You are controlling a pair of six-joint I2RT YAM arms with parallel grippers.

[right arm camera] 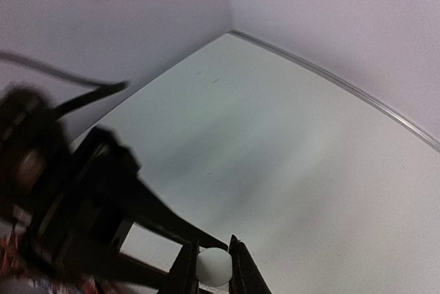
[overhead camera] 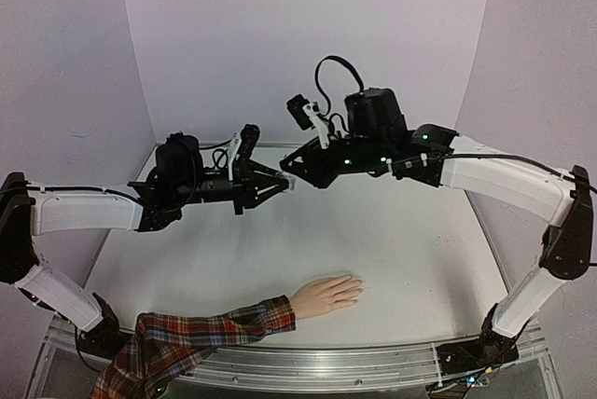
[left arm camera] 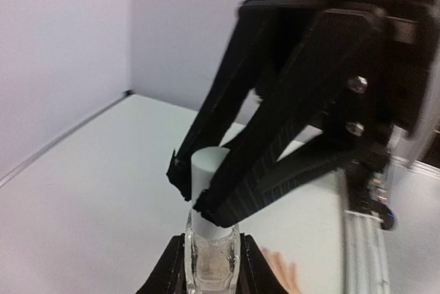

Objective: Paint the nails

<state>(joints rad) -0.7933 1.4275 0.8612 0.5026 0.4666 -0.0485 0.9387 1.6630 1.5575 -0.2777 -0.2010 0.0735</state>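
The pale peach mannequin hand (overhead camera: 325, 295) with a red plaid sleeve (overhead camera: 191, 338) lies palm down near the front of the table; its nails are too small to make out. My left gripper (overhead camera: 287, 183) is shut on a small clear bottle (left arm camera: 210, 258) and holds it in the air above the table's middle. My right gripper (overhead camera: 291, 171) meets it tip to tip and is shut on the bottle's white cap (left arm camera: 208, 170), which also shows in the right wrist view (right arm camera: 214, 266). The mannequin's fingertips (left arm camera: 283, 273) peek in below the bottle in the left wrist view.
Lilac walls close the table (overhead camera: 410, 240) at the back and both sides. A metal rail (overhead camera: 373, 362) runs along the front edge. Both arms span the table's middle at mid height.
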